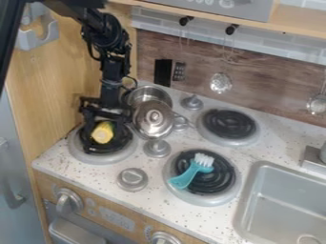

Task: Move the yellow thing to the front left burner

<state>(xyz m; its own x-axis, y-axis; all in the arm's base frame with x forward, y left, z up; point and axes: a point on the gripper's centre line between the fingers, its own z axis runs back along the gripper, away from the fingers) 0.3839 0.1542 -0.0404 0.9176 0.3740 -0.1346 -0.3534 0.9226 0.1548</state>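
The countertop's (153,202) front edge runs near the front left burner (96,158). The arm hangs nearly upright beside the wooden wall (54,90), hand (104,141) low, 2 fingers apart around the yellow thing (102,132) on that burner; pot (148,92) and lid (153,120) crowd 1 side.

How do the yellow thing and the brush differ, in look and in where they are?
The yellow thing is short and stubby; the brush is long and slim.
The yellow thing is yellow with some green; the brush is teal with white bristles.
The yellow thing is at the front left burner, the brush on the front right burner.
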